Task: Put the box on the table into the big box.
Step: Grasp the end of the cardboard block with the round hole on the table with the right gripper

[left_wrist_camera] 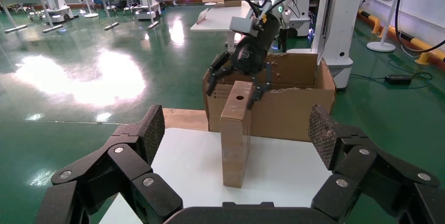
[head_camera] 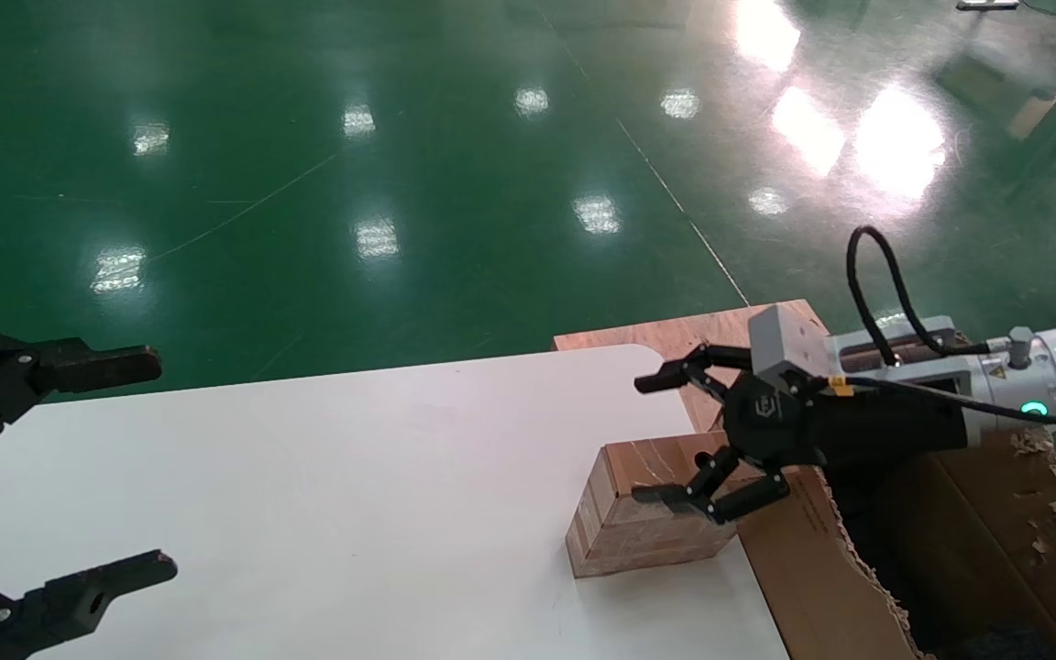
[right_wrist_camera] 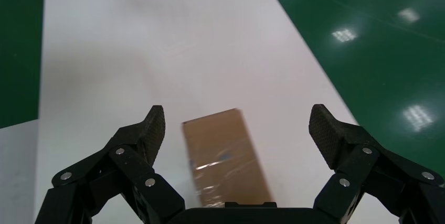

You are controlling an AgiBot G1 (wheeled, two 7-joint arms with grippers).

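The box [head_camera: 647,513], a small light-brown block with a round hole in its top, stands on the white table [head_camera: 354,477] close to its right edge. In the left wrist view the box [left_wrist_camera: 236,129] rises in the middle of the table. My right gripper [head_camera: 656,438] hangs open over the end of the box nearest the big box [head_camera: 803,559], one finger on each side, without closing on it. The right wrist view shows the box [right_wrist_camera: 225,156] between the spread fingers of the right gripper [right_wrist_camera: 236,116]. My left gripper [head_camera: 138,467] is open over the table's left end, empty.
A flat plywood board [head_camera: 675,330] lies behind the table's rounded corner. The big box [left_wrist_camera: 294,103] has ragged torn flap edges and a dark inside. Green shiny floor lies beyond the table. Other tables and robot stands are far off in the left wrist view.
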